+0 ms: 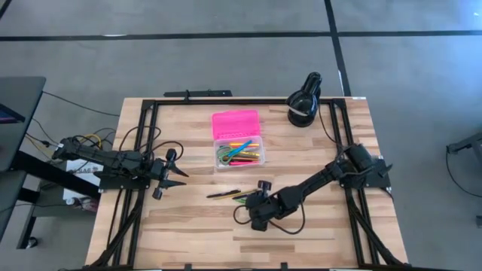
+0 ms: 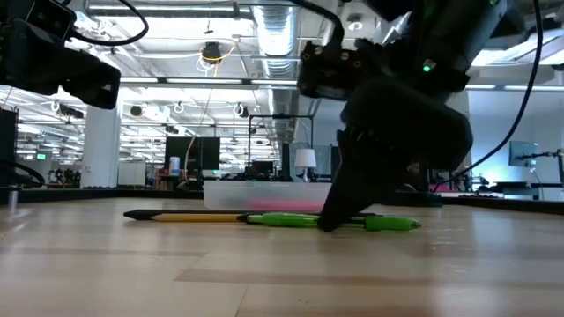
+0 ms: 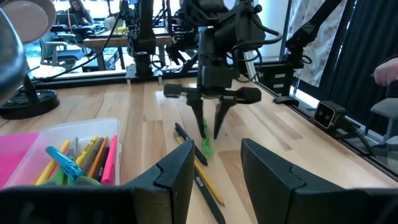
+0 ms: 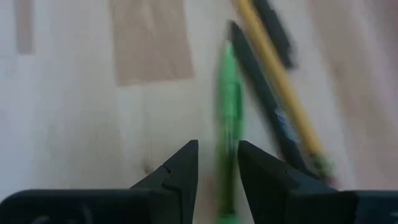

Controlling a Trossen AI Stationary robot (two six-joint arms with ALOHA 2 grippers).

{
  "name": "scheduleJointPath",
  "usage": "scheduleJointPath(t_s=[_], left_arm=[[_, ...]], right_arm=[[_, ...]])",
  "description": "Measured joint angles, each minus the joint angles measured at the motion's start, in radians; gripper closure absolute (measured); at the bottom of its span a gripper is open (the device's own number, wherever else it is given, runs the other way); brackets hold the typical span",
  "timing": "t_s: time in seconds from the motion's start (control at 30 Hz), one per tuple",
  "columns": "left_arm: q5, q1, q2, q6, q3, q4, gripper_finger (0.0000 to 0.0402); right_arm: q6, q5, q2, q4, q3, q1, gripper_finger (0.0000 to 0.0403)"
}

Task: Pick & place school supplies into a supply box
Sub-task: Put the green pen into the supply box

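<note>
The supply box stands mid-table with its pink lid (image 1: 235, 123) open behind its clear base (image 1: 239, 153), which holds several coloured pens and scissors (image 3: 63, 163). A green pen (image 4: 229, 112), a yellow pencil (image 4: 280, 81) and a black pen (image 4: 267, 109) lie side by side on the table in front of the box. My right gripper (image 4: 217, 168) slants down over the green pen, open, one fingertip on each side of it near its middle. My left gripper (image 1: 177, 172) waits open and level at the left, holding nothing.
A black round lamp (image 1: 305, 98) stands at the far right corner of the table. Black frame rails (image 1: 151, 135) run along the left, right and far edges. Bare wood (image 1: 188, 233) lies toward the near edge.
</note>
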Motion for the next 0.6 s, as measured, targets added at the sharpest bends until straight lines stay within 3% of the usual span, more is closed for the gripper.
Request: scheduleJointPath(t_s=[0.3, 0.6], left_arm=[[0.0, 0.0, 0.0, -0.004, 0.0, 0.0, 0.0274], [-0.001, 0.0, 0.0, -0.008, 0.0, 0.0, 0.0274]], right_arm=[[0.022, -0.003, 0.04, -0.013, 0.003, 0.0, 0.0304], [0.023, -0.104, 0.019, -0.047, 0.003, -0.003, 0.039]])
